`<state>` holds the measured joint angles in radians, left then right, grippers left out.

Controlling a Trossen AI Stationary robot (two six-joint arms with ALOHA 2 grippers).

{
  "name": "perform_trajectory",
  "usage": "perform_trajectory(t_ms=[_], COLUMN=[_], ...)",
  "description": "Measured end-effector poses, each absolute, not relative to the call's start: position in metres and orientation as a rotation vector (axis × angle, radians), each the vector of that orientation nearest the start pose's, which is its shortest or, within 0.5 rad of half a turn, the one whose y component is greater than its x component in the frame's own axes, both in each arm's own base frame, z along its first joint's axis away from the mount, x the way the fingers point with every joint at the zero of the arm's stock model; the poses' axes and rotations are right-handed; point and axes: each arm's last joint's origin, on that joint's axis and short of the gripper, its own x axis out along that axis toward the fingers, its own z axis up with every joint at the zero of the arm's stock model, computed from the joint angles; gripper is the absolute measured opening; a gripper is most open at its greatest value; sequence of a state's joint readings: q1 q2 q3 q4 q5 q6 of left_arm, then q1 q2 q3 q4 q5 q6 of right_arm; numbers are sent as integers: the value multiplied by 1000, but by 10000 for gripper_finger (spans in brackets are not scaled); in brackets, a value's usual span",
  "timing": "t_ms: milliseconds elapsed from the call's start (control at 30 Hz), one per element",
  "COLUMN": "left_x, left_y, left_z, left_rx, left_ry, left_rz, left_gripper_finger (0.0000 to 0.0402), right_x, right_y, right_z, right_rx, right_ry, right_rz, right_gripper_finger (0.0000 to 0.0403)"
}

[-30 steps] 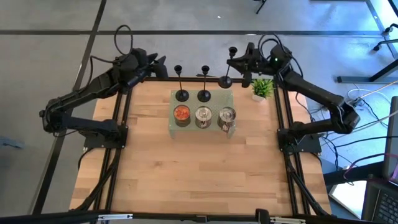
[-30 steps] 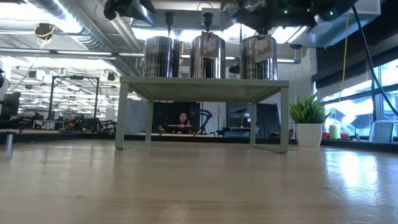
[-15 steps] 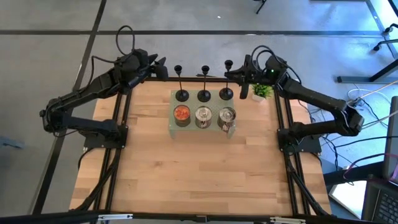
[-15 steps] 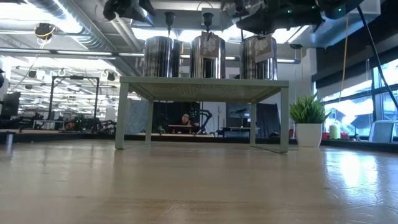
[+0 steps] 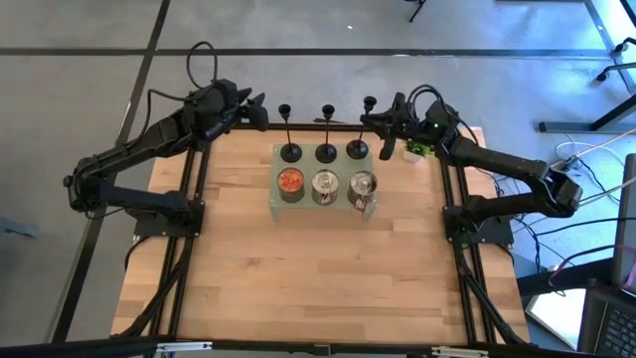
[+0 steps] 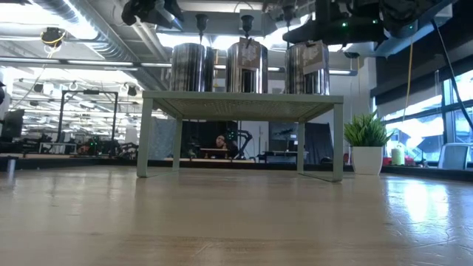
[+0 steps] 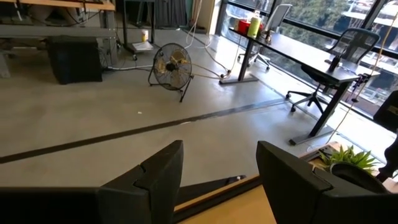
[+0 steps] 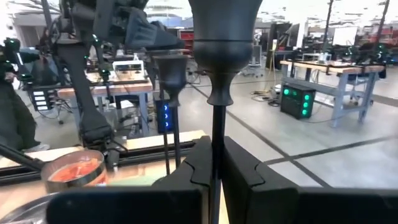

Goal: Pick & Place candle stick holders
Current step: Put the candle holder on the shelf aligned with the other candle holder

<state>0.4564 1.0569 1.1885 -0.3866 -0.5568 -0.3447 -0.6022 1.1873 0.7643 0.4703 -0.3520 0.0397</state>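
At the upper middle of the high view we see a pale green shelf [image 5: 281,211] standing on the wooden desk [image 5: 298,278], with three candle stick holders along its far edge. The left holder [image 5: 289,151] and the middle holder [image 5: 326,152] stand free; the right holder [image 5: 359,148] is held with its base just above the shelf, its thin stem pinched between the pressed-together fingers of the right end effector [image 5: 383,121]. Three tin cans [image 5: 324,185] sit in a row in front of the holders. The left end effector [image 5: 260,107] hangs at the upper left of the shelf, fingers spread, holding nothing. A small potted plant [image 5: 417,149] sits by the right arm.
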Motion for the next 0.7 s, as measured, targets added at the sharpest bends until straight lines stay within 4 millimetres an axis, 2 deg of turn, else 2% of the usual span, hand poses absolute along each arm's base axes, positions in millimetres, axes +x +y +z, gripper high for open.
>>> perform_trajectory(t_ms=[300,700], left_x=[186,186], left_y=[108,108], left_z=[401,401], left_rx=[-299,-309], left_ry=[98,92], left_rz=[1044,1047], left_gripper_finger=[200,200], right_x=[223,223], right_y=[-141,-142], right_z=[300,301], right_rx=[31,19], right_ry=[17,15], right_rz=[-255,-262], right_gripper_finger=[15,15])
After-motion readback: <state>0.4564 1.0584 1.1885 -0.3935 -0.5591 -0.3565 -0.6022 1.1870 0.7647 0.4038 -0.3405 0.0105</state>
